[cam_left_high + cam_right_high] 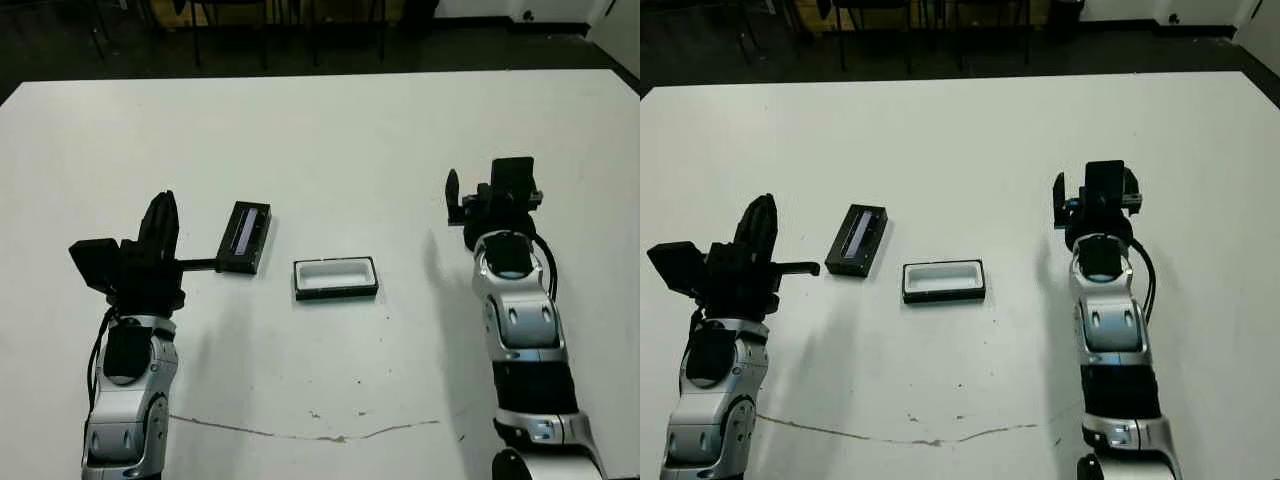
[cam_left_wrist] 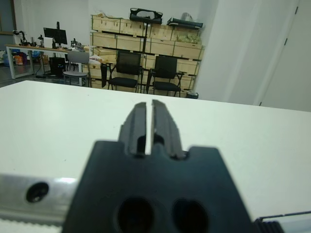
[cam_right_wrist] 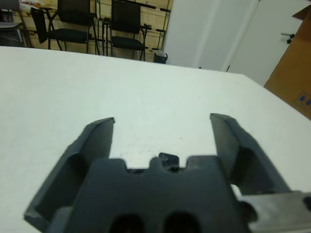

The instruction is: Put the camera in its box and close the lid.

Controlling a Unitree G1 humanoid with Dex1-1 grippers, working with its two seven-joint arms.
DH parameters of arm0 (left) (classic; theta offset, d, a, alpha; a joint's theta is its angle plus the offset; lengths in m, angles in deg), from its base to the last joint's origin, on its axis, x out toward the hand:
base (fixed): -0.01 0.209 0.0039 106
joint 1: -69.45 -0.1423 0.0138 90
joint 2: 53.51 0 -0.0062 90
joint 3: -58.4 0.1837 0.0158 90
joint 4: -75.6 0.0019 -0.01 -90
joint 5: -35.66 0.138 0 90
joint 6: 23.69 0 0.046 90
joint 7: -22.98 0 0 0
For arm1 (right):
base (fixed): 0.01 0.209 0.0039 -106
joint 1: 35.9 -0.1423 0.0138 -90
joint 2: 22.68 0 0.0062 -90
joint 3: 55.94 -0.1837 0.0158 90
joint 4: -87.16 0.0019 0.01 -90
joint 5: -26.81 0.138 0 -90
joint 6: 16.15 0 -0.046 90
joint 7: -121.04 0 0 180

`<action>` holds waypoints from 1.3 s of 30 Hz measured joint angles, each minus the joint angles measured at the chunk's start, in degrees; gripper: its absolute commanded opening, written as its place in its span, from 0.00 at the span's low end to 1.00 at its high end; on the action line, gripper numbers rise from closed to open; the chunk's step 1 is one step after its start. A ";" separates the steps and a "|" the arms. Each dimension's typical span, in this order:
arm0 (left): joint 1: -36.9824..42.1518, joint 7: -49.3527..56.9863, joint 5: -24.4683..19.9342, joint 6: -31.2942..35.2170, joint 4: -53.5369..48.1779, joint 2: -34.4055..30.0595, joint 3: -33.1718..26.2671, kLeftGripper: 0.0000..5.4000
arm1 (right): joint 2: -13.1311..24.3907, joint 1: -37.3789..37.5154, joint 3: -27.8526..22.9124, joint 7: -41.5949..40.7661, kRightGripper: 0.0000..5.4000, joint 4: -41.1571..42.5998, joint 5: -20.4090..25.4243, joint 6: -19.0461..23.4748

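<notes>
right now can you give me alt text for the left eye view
A white table seen from above holds an open, white-lined box at centre, empty, with a black lid bearing a pale strip lying apart beside it. The left end effector, shut, rests near the lid; the right end effector is open, away from both.

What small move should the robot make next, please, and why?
Probably open the left gripper: it is shut on nothing, while the narrow dark lid shows right beside it and the box sits empty, lid off.
</notes>
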 measured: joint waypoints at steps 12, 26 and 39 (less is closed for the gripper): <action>-0.03 -0.78 -0.49 -0.04 0.60 -0.05 -0.01 0.00 | -0.09 -0.01 -1.87 1.22 1.00 -4.45 1.98 -0.14; -0.37 -1.34 -0.58 -0.14 0.84 -0.16 -0.12 0.00 | -3.81 0.87 -4.42 3.11 1.00 -3.53 5.69 1.38; -0.65 -1.45 -0.57 -0.23 0.84 -0.16 -0.04 0.00 | -4.95 2.88 -4.27 3.35 1.00 -3.13 6.00 3.12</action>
